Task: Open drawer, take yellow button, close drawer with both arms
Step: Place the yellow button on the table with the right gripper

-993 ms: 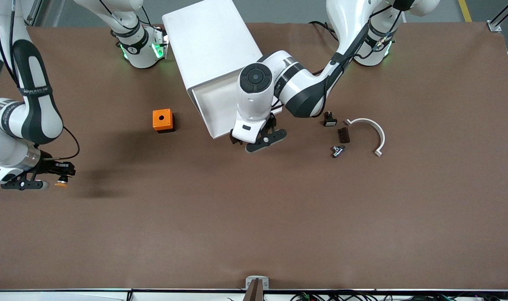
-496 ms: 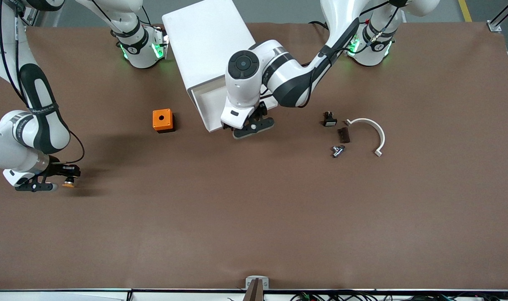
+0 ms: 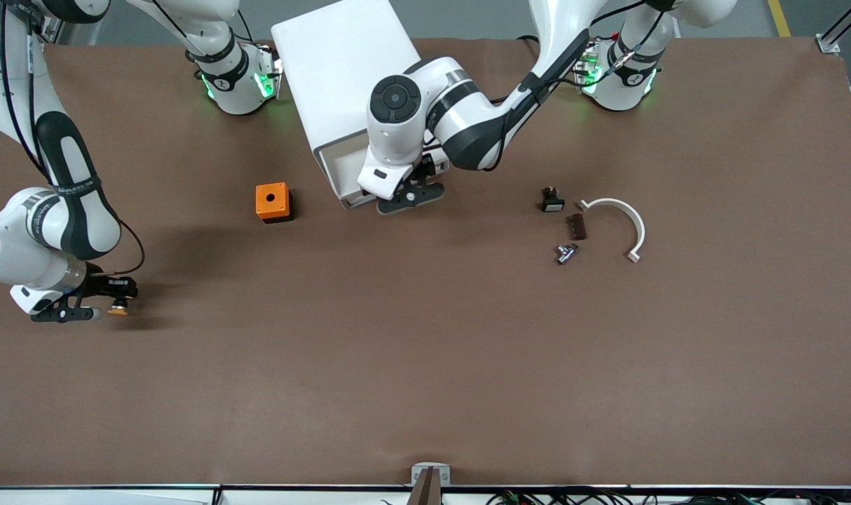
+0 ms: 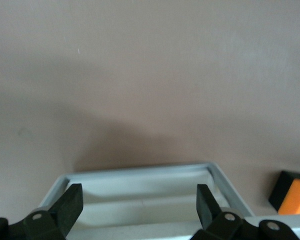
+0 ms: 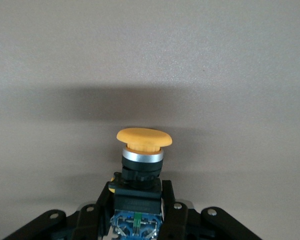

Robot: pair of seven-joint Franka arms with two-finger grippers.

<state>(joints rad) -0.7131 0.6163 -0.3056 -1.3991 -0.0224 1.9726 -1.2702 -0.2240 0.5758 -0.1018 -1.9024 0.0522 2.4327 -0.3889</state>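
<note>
**Button out and held, drawer left to shut**

Button (image 5: 142, 150) sits pinched between the fingers of the right gripper (image 3: 92, 300), orange cap pointing away from the wrist, low over the table (image 3: 425, 365) and well apart from the white cabinet (image 3: 348, 77), off toward the right arm's end. The take step looks done.

What remains turns on the drawer (image 3: 347, 184), open only a little way out of the cabinet's front. The left gripper (image 3: 410, 198) hangs right at the drawer's front edge, jaws spread wide and empty, the rim (image 4: 140, 171) lying just ahead of its fingertips. The drawer's travel runs straight into the cabinet, so the push should follow that line. The left arm is far the nearer; the right arm waits with its load. An orange cube (image 3: 272, 201) stands beside the cabinet, clear of the drawer's path.
</note>
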